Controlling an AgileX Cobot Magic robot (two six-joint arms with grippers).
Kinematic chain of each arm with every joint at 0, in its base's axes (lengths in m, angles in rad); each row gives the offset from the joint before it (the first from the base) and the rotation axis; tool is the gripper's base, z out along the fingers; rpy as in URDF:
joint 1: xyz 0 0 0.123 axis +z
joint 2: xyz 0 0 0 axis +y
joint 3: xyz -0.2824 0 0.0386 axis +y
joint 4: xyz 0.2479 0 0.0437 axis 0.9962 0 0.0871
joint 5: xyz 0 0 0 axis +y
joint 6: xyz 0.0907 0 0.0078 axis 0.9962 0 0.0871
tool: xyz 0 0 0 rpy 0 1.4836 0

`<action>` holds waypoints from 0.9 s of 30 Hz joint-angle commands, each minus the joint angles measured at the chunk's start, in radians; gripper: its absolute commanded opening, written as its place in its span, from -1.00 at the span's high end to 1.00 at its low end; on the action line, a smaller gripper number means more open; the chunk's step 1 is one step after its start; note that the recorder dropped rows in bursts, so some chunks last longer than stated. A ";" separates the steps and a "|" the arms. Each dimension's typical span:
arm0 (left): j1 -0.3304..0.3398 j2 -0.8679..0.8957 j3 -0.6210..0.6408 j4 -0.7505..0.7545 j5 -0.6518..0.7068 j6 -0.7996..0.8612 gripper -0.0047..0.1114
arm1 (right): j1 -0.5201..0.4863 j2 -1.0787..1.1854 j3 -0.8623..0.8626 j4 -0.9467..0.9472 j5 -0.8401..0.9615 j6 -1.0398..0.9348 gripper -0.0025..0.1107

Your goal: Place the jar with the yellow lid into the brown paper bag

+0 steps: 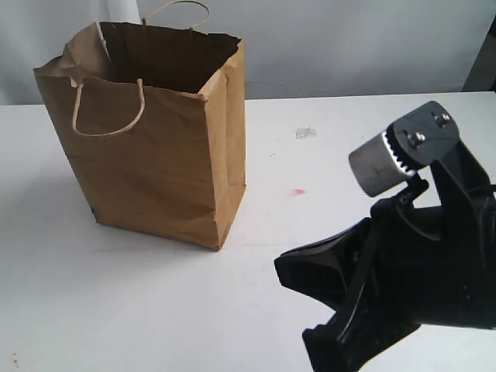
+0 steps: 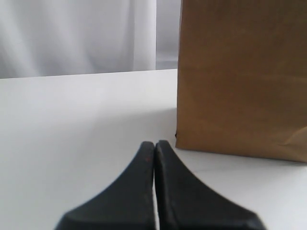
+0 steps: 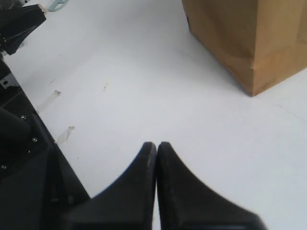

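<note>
Looking through all three views, I do not find the yellow-lidded jar anywhere. It is not on the white table [image 1: 325,139]. The dark inside of the brown paper bag [image 1: 155,155] hides its own bottom, so I cannot tell if the jar is in there.

The bag stands upright on the left part of the table, with its mouth open to the top. One of its cord handles [image 1: 108,116] hangs down on the front face. I judge the bag to be light, thin and crinkled, so a push on its wall could easily slide it or tip it.

A jar with a lid should be stiff, with smooth sides that may slip. I think I should take it by the body, under the lid, and with a firm squeeze.

My left gripper [image 2: 154,146] has its two fingers pressed together with nothing between them. It is low over the table and points almost level toward the foot of the bag, which is near.

My right gripper [image 3: 156,146] is pressed together and empty in the same way. It tilts down at the bare table, with one bottom corner of the bag ahead of it. In the exterior view my right arm [image 1: 434,256] is well apart from the bag.
</note>
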 commanded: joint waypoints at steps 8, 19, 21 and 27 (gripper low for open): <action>-0.005 0.003 -0.002 -0.004 -0.009 -0.004 0.90 | 0.003 -0.007 0.004 0.004 -0.017 -0.012 0.96; -0.005 0.003 -0.002 -0.004 -0.009 -0.004 0.90 | -0.058 -0.132 0.190 -0.229 -0.516 -0.044 0.96; -0.005 0.003 -0.002 -0.004 -0.009 -0.004 0.90 | -0.122 -0.218 0.273 -0.229 -0.536 -0.043 0.96; -0.005 0.003 -0.002 -0.004 -0.009 -0.004 0.90 | -0.291 -0.546 0.480 -0.229 -0.541 -0.066 0.96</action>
